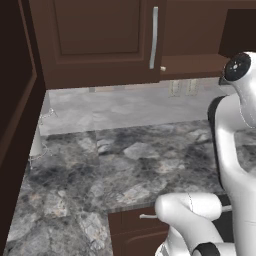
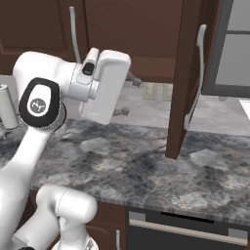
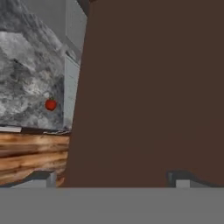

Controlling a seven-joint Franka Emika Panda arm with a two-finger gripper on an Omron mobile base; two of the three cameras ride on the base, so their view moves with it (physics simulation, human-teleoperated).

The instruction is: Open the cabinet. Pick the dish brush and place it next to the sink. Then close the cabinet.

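**Ana:** Dark brown fills the hand view: a cabinet panel, right up against the gripper, jaws spread wide with nothing between them.

**Ben:** And the dish brush?

**Ana:** Small red dot on the marbled counter, off left. Too tiny to tell its long axis or which way it points. In the right base view, one cabinet door stands open, edge-on.

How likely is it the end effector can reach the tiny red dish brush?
Probably not directly: the open end effector faces a dark brown wooden cabinet panel close up; the dish brush sits far off to one side.
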